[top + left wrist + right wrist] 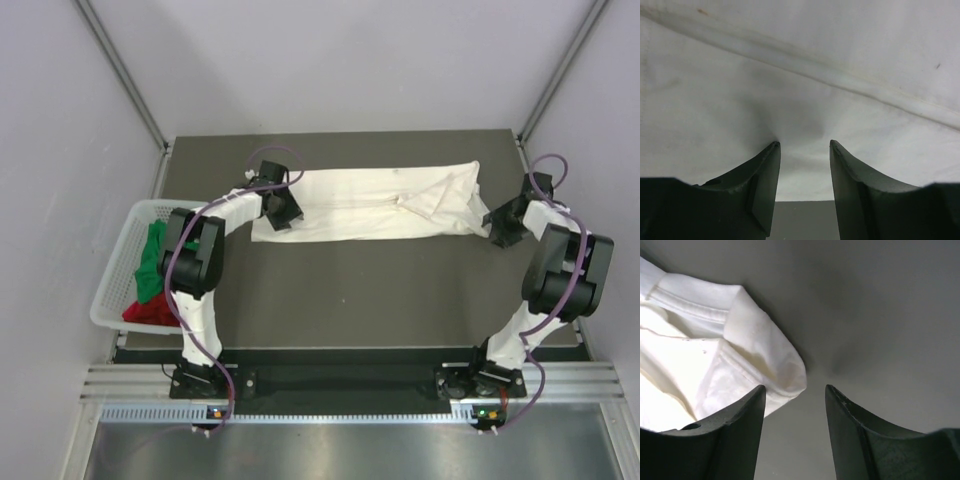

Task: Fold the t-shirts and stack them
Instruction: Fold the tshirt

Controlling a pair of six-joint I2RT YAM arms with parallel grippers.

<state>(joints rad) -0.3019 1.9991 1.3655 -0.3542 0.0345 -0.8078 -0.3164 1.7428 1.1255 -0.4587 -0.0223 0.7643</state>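
Observation:
The cream-white t-shirt (370, 203) lies folded into a long band across the back of the dark table. My left gripper (281, 212) is open, its fingertips (771, 150) resting on the shirt's left end (800, 90) near its front edge. My right gripper (497, 228) is open and empty, low over the table just off the shirt's right end (715, 350); the cloth corner lies by its left finger. The green t-shirt (152, 257) and the red t-shirt (150, 312) lie bunched in the basket.
A white plastic mesh basket (112, 270) stands at the table's left edge. The dark table (370, 295) stretches in front of the shirt. Grey walls and metal frame posts close in the back and sides.

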